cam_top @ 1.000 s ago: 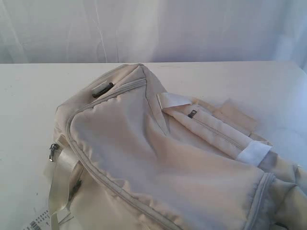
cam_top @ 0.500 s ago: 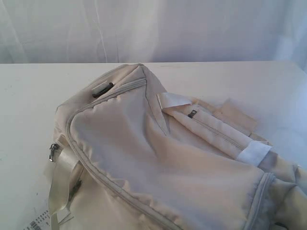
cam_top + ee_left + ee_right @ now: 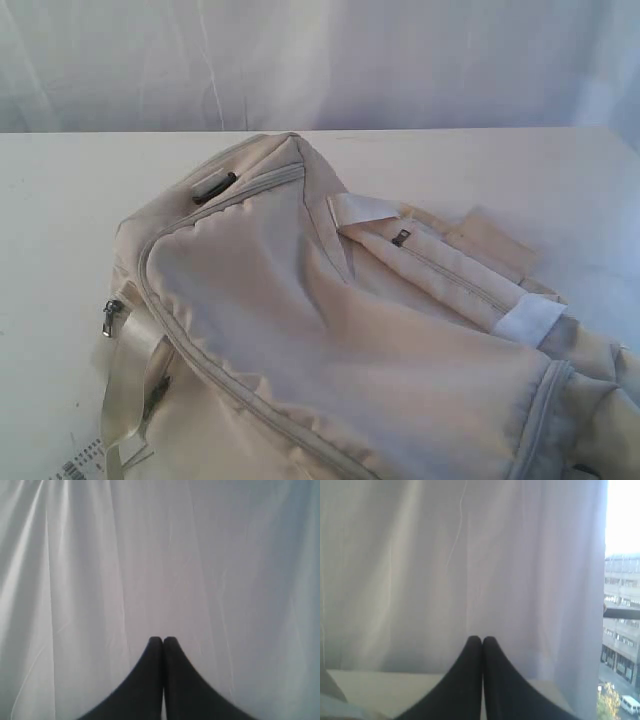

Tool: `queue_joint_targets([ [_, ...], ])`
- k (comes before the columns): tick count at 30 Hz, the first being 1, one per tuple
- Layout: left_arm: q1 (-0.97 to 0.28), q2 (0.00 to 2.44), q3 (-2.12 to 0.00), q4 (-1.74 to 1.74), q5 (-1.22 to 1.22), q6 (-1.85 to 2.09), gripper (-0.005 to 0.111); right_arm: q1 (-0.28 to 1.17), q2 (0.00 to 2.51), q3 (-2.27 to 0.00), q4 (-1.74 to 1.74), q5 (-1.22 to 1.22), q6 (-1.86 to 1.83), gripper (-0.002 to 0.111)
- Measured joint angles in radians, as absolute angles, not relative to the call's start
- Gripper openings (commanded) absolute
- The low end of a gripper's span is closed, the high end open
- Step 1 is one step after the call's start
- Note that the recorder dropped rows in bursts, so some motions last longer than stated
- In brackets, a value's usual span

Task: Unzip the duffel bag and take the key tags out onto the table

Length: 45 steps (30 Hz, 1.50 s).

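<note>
The cream duffel bag [image 3: 330,340] lies zipped shut across the white table [image 3: 60,220], filling the near middle and right of the exterior view. Its grey zipper piping [image 3: 200,375] curves round the top panel. A small pocket zipper pull [image 3: 401,238] sits near the pale webbing strap [image 3: 362,208]. The key tags are out of view. Neither arm shows in the exterior view. My left gripper [image 3: 163,639] is shut on nothing and faces the white curtain. My right gripper [image 3: 482,638] is shut on nothing too, in the air well short of the table's far edge.
A white curtain [image 3: 320,60] hangs behind the table. A strap with a dark metal clip [image 3: 110,318] hangs off the bag's left end, beside a barcode label [image 3: 85,462]. In the right wrist view a window [image 3: 622,630] shows buildings outside.
</note>
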State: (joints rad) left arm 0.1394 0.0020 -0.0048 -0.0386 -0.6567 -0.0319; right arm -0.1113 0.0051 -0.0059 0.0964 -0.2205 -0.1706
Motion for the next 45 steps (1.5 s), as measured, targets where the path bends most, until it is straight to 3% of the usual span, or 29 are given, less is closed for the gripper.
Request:
queue_joint_targets([
  [8,0.139,0.002,-0.005,-0.039,-0.744,-0.104,0.0,-0.111,0.005,-0.006,0.098,-0.524,-0.087,0.0],
  [12,0.139,0.002,-0.061,-0.039,-0.661,-0.185,0.0,-0.111,0.005,-0.006,0.098,-0.547,0.103,0.0],
  [16,0.139,0.046,-0.27,-0.039,-0.222,-0.209,0.0,-0.111,0.046,-0.115,0.102,-0.104,0.229,0.0],
  [20,0.139,0.268,-0.482,-0.091,0.303,-0.144,0.0,-0.111,0.283,-0.308,0.102,0.278,0.233,0.0],
  [26,0.139,0.825,-0.873,-0.663,1.003,0.619,0.0,-0.111,0.572,-0.538,0.192,0.677,0.03,0.0],
  [32,0.139,1.247,-1.224,-0.748,1.127,0.697,0.0,-0.111,0.645,-0.613,0.287,0.868,-0.072,0.001],
  [34,0.129,1.364,-1.34,-0.759,1.127,0.699,0.001,-0.111,0.652,-0.621,0.305,0.916,-0.088,0.006],
  [38,0.069,1.538,-1.511,-0.761,1.127,0.701,0.024,-0.111,0.654,-0.634,0.315,0.987,-0.097,0.031],
  [42,-0.01,1.688,-1.627,-0.7,1.125,0.709,0.072,-0.111,0.654,-0.634,0.315,1.044,-0.097,0.069],
  [44,-0.038,1.741,-1.646,-0.655,1.1,0.709,0.085,-0.111,0.654,-0.634,0.315,1.067,-0.097,0.073],
  [45,-0.048,1.772,-1.652,-0.632,1.069,0.701,0.086,-0.111,0.654,-0.634,0.315,1.077,-0.097,0.073],
])
